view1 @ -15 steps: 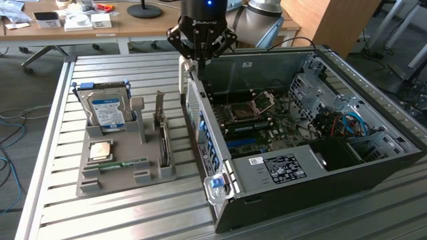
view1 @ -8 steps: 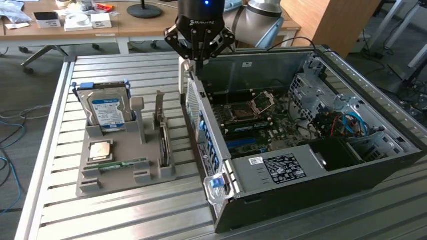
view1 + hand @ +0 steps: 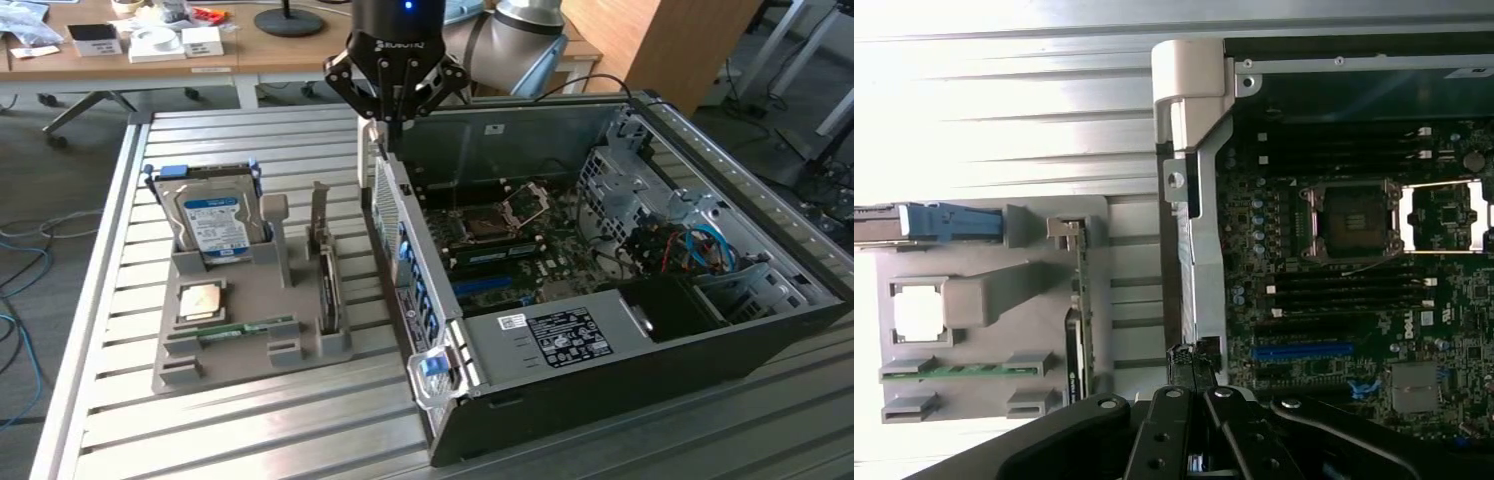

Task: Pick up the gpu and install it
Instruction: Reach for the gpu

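Observation:
The gpu (image 3: 324, 272) stands on edge in a slot of the grey holder (image 3: 287, 352), its metal bracket pointing up; in the wrist view the gpu (image 3: 1076, 325) appears as a thin edge. My gripper (image 3: 391, 122) hangs high over the rear wall of the open computer case (image 3: 694, 330), to the exterior view's right of the gpu and well apart from it. The fingers are shut with nothing between them. In the wrist view my gripper (image 3: 1192, 352) sits above the case's rear edge, beside the motherboard (image 3: 1354, 300) with its blue slot (image 3: 1304, 352).
The holder also carries a blue-labelled hard drive (image 3: 214, 222), a square chip (image 3: 203, 300) and a green RAM stick (image 3: 251, 328). Everything rests on a slatted metal table (image 3: 240, 440). Cables and drive bays fill the case's far side. A wooden desk (image 3: 267, 55) stands behind.

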Motion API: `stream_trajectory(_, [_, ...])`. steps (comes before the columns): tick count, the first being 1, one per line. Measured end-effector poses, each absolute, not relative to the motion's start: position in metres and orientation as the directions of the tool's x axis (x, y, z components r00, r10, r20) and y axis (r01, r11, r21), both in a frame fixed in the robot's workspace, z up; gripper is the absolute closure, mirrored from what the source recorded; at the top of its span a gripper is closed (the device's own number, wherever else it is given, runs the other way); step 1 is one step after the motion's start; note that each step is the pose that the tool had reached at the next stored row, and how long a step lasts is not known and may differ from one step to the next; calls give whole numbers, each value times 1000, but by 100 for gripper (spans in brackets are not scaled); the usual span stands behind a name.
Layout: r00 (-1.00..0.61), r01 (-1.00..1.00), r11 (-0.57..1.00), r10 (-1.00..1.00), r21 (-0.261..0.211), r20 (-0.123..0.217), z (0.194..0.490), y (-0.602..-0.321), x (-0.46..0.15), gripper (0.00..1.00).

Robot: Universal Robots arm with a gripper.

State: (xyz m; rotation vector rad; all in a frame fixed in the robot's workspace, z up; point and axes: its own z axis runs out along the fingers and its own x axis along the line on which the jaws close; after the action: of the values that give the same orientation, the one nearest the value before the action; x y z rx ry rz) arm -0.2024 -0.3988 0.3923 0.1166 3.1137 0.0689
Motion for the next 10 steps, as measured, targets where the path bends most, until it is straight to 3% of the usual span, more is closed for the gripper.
stream_trajectory(10, [-997, 74, 996, 75, 45, -23, 392, -399, -207, 89])
